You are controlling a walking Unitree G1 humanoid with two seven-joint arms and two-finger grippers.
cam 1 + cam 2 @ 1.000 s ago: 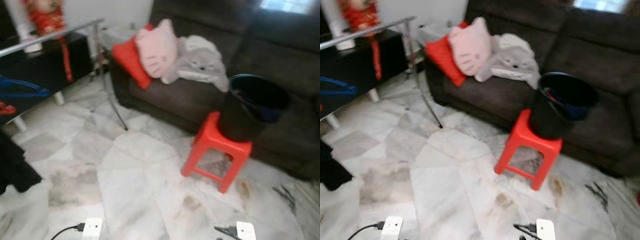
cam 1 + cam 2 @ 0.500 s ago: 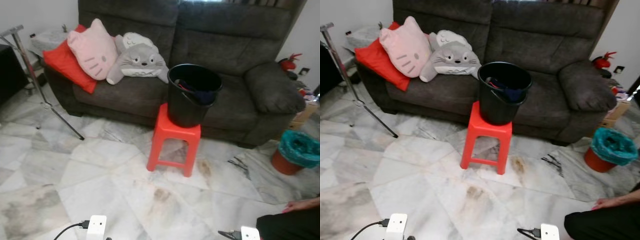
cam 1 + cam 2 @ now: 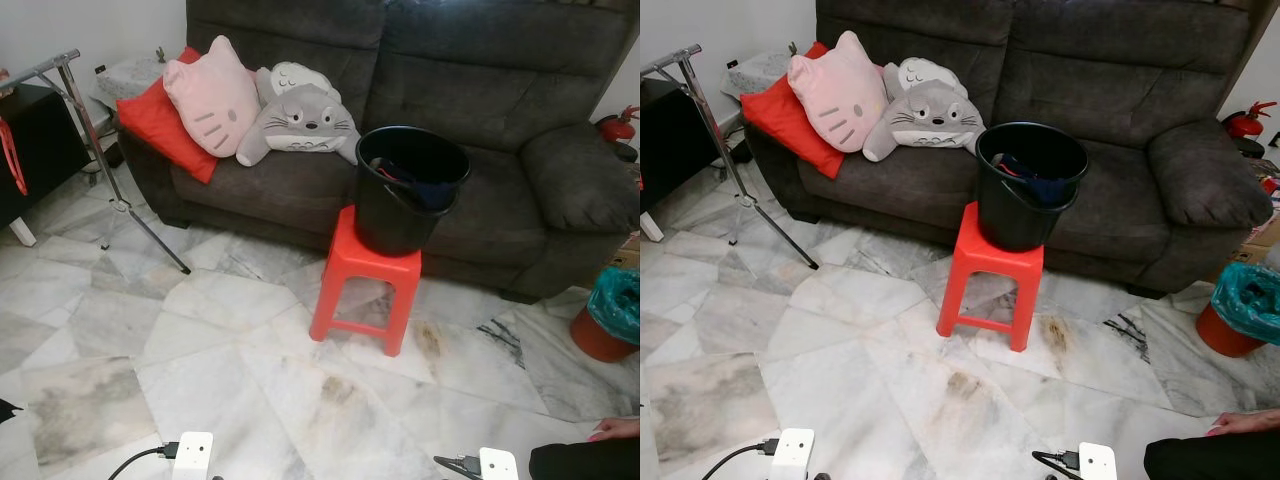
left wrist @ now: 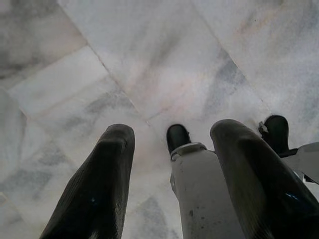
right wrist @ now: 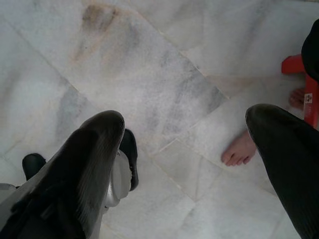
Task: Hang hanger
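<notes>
Clothes seem to lie in the black bucket (image 3: pixel 410 200): you can make out dark blue and red shapes (image 3: pixel 405 182) inside it, too tangled to tell one from another. The bucket stands on a red plastic stool (image 3: pixel 367 281), right in front of the dark grey sofa (image 3: pixel 500 120). On the sofa's left end lie a red cushion (image 3: pixel 155 125), a pink cat-face pillow (image 3: pixel 212 96) and a grey plush toy (image 3: pixel 300 122).

Off to your left stands a metal rack (image 3: pixel 70 75) with splayed legs, most likely the place where the hanger goes. A red bin with a teal liner (image 3: pixel 612 318) sits near the sofa's right arm, and a person's bare foot (image 5: pixel 240 150) rests on the marble floor (image 3: pixel 250 370) close to your right side.

Your left hand (image 4: pixel 169 174) and your right hand (image 5: pixel 184 164) both hang low, pointing at the floor, fingers spread apart and holding nothing.

You look to be at the approach step, with nothing picked up yet. Next you'd need to walk up to the stool, reach into the bucket and take a piece of clothing.
</notes>
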